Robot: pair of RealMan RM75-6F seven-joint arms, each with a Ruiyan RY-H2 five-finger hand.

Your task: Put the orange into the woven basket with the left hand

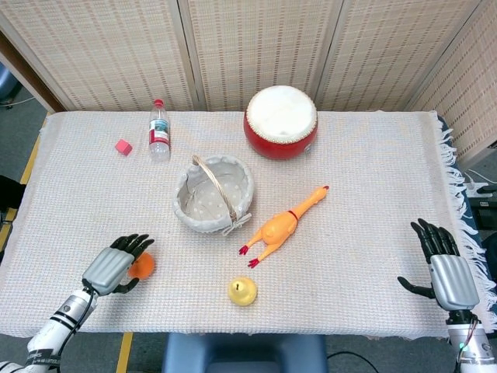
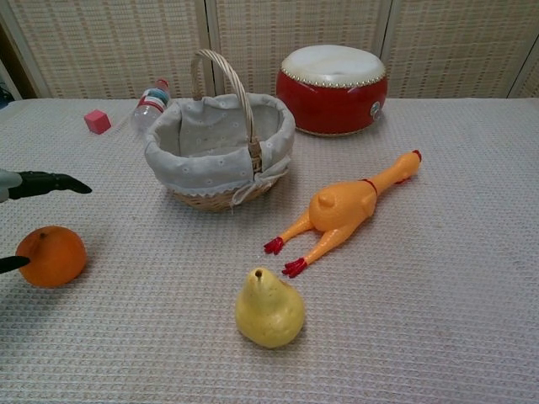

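The orange (image 1: 143, 266) (image 2: 51, 255) lies on the cloth near the front left. My left hand (image 1: 113, 265) hovers just left of it and partly over it, fingers spread, holding nothing; in the chest view only its dark fingertips (image 2: 50, 183) reach in from the left edge above the orange. The woven basket (image 1: 213, 193) (image 2: 219, 151), lined with pale cloth and with an upright handle, stands behind and to the right of the orange. My right hand (image 1: 444, 267) rests open at the front right corner, far from everything.
A yellow pear (image 1: 242, 291) sits at the front middle and a rubber chicken (image 1: 281, 226) lies right of the basket. A red drum (image 1: 281, 122), a water bottle (image 1: 158, 130) and a small pink cube (image 1: 123, 147) stand along the back.
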